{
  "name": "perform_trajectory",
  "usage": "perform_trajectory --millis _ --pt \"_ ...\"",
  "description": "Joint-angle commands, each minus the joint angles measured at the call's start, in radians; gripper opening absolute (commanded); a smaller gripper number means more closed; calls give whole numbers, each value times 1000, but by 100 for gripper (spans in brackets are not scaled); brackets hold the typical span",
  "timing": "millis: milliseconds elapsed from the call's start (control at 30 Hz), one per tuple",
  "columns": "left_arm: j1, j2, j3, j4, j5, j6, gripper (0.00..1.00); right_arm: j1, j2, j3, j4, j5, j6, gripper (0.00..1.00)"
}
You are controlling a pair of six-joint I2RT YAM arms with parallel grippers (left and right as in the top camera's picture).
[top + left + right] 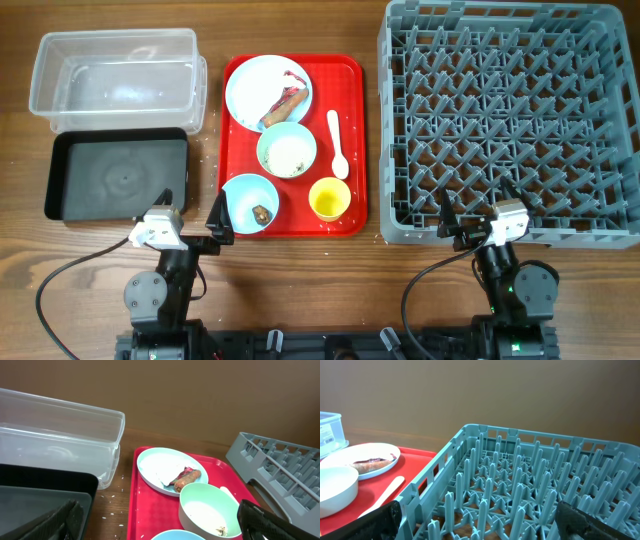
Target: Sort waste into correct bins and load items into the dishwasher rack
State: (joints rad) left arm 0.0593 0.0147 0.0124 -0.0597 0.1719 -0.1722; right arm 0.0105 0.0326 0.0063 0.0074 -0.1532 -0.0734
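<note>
On the red serving tray (pixel 347 80) sit a pale-blue plate (pixel 255 85) with an orange-brown sausage piece (pixel 283 103) and white paper, a pale-green bowl (pixel 287 150) with rice, a light-blue bowl (pixel 243 197) holding a brown scrap (pixel 262 212), a yellow cup (pixel 329 199) and a white spoon (pixel 337 145). My left gripper (pixel 190 207) is open and empty near the tray's front left corner. My right gripper (pixel 478 210) is open and empty at the front edge of the grey rack (pixel 510 120). The left wrist view shows the plate (pixel 155 465) and green bowl (pixel 207 510).
A clear tub (pixel 115 75) stands at the back left, with a black tray (pixel 115 178) in front of it. Rice grains lie scattered on the wood between the bins and the red tray. The rack (pixel 530 485) fills the right wrist view.
</note>
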Motion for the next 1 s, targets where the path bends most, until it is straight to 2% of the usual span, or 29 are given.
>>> perform_trajectory --millis 0,967 --pt "6 -12 -6 -2 -9 8 100 3 -8 -1 4 -4 -5 100" --pt "6 -10 -6 -2 -9 8 100 3 -8 -1 27 23 -31 100"
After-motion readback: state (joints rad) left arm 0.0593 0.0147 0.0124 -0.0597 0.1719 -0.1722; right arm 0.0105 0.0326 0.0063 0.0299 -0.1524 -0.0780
